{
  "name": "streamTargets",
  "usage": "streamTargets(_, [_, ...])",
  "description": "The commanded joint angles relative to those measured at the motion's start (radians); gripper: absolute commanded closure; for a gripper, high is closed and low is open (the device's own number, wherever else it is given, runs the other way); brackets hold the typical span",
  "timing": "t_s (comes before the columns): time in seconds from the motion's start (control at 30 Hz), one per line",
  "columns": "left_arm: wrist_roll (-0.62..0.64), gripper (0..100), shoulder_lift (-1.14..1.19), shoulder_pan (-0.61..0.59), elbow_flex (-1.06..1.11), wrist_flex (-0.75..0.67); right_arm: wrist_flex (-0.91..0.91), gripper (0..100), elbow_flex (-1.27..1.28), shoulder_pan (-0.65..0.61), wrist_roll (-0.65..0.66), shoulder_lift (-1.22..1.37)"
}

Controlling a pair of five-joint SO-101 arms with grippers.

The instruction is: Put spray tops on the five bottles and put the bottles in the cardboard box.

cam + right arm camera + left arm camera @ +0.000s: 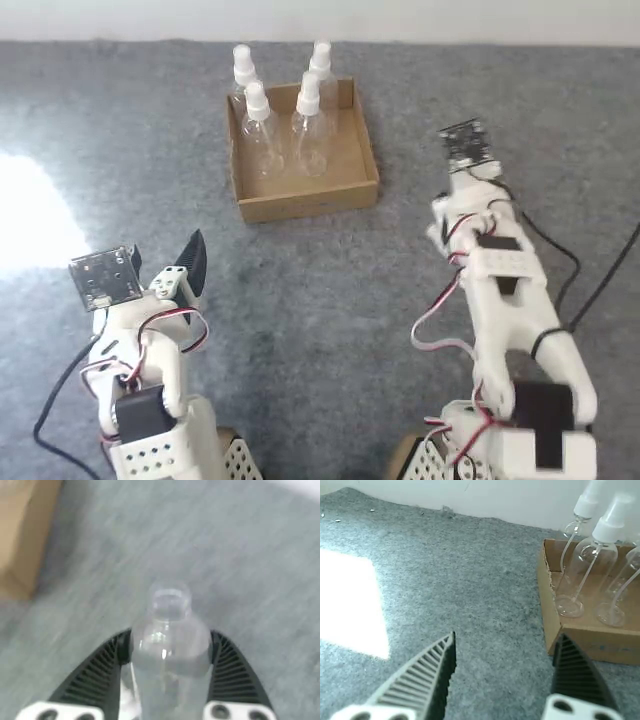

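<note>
Beside edge of cardboard box [549, 600], over grey mat [445, 570]: left tool [507, 637] wide | right tool [170, 637] clamps capless bottle [170, 607]

The desk [330, 320] is covered in grey felt-like cloth, matt and slightly fuzzy. The cardboard box [310, 203] is plain brown paperboard, matt, with raw cut edges. The bottles [262, 145] standing in it look like clear plastic, glossy, smooth and see-through. Their spray tops [257, 100] are smooth white plastic. The open-necked bottle [170, 650] has the same clear gloss. The left arm's fingers [427, 680] and the right arm's fingers [100, 672] are matt black plastic, ribbed on their inner faces. The arm shells [510, 300] are matt white plastic.
</note>
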Motion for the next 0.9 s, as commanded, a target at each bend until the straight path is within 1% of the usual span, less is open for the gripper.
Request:
streamTargets(0.0, [-0.009, 71, -0.014, 0.005, -0.012, -0.025, 0.183, 88.4, 0.000, -0.101, -0.021, -0.143])
streamTargets(0.1, [-0.009, 71, -0.014, 0.005, -0.012, -0.025, 0.291, 88.4, 0.000, -0.173, -0.034, -0.237])
streamTargets(0.2, [-0.009, 71, -0.014, 0.005, -0.012, -0.025, 0.380, 88.4, 0.000, -0.248, -0.104, -0.334])
streamTargets(0.27, [-0.009, 71, -0.014, 0.005, -0.012, -0.025, 0.435, 88.4, 0.000, -0.298, -0.127, -0.400])
streamTargets(0.47, [-0.009, 71, -0.014, 0.005, -0.012, -0.025, 0.587, 88.4, 0.000, -0.423, -0.133, -0.608])
streamTargets(0.57, [-0.009, 71, -0.014, 0.005, -0.012, -0.025, 0.651, 88.4, -0.002, -0.450, -0.127, -0.714])
streamTargets(0.87, [-0.009, 71, -0.014, 0.005, -0.012, -0.025, 0.828, 88.4, -0.002, -0.441, -0.124, -0.966])
